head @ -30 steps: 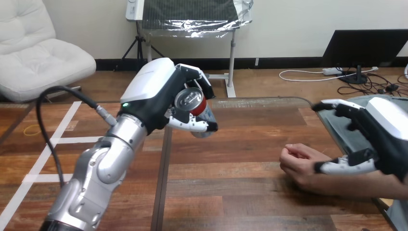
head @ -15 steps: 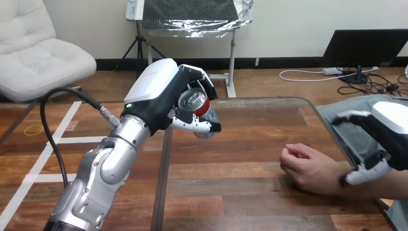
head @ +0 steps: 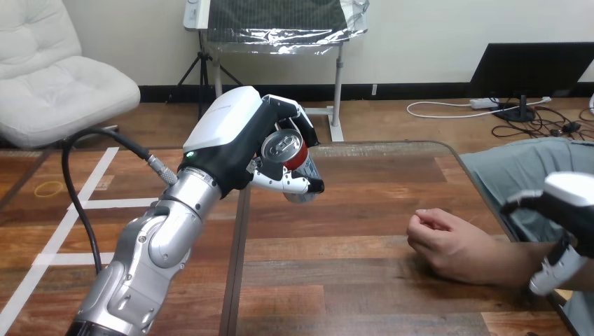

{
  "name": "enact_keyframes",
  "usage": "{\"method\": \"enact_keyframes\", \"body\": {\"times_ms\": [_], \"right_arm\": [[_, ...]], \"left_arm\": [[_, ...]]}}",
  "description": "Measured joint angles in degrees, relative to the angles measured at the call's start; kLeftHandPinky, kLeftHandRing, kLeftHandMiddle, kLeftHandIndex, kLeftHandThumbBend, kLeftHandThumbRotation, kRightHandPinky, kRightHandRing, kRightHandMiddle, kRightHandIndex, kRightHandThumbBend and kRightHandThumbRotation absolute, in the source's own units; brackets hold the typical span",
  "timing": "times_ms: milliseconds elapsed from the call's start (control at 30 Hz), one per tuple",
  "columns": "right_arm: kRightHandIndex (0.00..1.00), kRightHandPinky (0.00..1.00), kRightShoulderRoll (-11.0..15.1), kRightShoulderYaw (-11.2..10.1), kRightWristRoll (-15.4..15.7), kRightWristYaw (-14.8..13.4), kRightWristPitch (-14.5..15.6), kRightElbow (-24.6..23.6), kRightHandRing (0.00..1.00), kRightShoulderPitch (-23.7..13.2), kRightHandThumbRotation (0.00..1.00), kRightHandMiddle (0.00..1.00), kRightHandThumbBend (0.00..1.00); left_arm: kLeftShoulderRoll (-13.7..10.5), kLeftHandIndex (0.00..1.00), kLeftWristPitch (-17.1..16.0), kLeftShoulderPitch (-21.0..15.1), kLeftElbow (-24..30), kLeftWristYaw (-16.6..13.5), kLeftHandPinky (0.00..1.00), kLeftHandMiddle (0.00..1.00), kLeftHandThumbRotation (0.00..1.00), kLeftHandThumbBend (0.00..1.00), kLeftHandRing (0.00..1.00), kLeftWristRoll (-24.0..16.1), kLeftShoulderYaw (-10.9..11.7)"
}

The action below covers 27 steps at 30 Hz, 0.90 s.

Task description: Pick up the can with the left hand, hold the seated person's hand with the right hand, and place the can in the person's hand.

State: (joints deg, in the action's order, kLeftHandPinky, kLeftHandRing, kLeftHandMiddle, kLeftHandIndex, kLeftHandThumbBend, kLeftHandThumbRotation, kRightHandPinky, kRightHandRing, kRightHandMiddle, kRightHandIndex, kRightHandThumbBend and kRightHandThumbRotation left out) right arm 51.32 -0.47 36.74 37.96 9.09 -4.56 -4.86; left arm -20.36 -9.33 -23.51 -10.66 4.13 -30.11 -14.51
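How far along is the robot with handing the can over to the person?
Done: the can is picked up, with the left hand's fingers curled round it above the table. In hand: the right hand is at the person's wrist; a grip isn't clear. Left: the person's hand lies curled on the table, apart from the can, so the handover remains.

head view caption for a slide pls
The left hand holds the can above the table while the right hand is at the forearm behind the person's hand resting there.
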Motion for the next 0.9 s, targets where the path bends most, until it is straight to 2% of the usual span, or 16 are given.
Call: {"method": "enact_keyframes", "body": {"times_ms": [467,700,900], "right_arm": [[0.91,0.94,0.92,5.13,3.59,7.00,2.31,5.38,0.96,-4.61,0.07,0.95,0.82],[0.91,0.93,0.97,8.10,6.29,9.13,1.93,8.17,0.95,-7.25,0.11,0.94,0.82],[0.89,0.90,0.97,9.80,7.71,9.68,0.95,9.83,0.92,-9.20,0.14,0.92,0.82]], "left_arm": [[0.04,0.48,0.01,0.00,-0.04,0.05,0.32,0.45,0.00,0.61,0.38,-0.01,-0.04],[0.06,0.49,0.01,0.00,-0.05,0.08,0.32,0.45,0.00,0.61,0.37,-0.01,-0.05],[0.06,0.49,0.01,0.00,-0.06,0.22,0.32,0.45,0.00,0.60,0.37,0.00,-0.05]]}}
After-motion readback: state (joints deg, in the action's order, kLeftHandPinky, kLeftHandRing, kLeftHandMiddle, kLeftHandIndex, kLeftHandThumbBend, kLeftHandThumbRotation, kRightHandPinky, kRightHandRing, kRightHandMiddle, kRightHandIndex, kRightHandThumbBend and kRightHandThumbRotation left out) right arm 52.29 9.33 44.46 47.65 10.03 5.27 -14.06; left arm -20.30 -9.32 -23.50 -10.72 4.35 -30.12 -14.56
